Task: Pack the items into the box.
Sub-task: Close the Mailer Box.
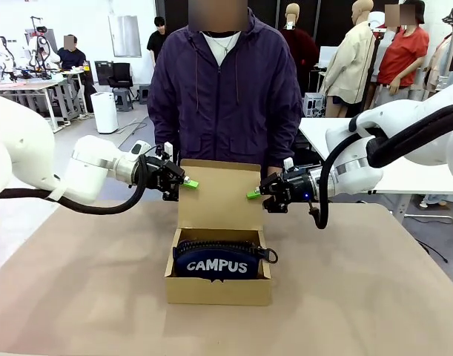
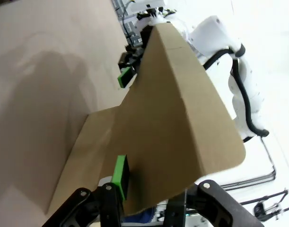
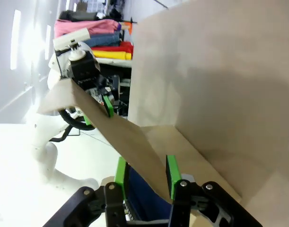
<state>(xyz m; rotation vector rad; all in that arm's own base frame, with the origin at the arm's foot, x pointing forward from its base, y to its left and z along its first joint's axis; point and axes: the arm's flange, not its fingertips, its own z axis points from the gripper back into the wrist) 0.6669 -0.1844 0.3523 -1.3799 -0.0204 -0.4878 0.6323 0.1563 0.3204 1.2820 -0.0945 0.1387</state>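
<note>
The brown cardboard box (image 1: 219,291) sits mid-table with the navy "CAMPUS" pouch (image 1: 217,263) lying inside it. Its flap lid (image 1: 217,196) stands upright behind the pouch. My left gripper (image 1: 183,182) straddles the lid's left edge, and my right gripper (image 1: 257,193) straddles its right edge. In the left wrist view the lid (image 2: 182,118) runs between the left gripper's (image 2: 149,188) fingers, one green pad against its face. In the right wrist view the lid's edge (image 3: 135,151) sits between the right gripper's (image 3: 145,172) parted pads, with the blue pouch (image 3: 144,201) beyond. Other items are out of view.
A person in a purple jacket (image 1: 226,96) stands right behind the box at the table's far edge. The tan tabletop (image 1: 78,297) stretches bare to both sides and in front of the box. A white table (image 1: 411,174) stands at the back right.
</note>
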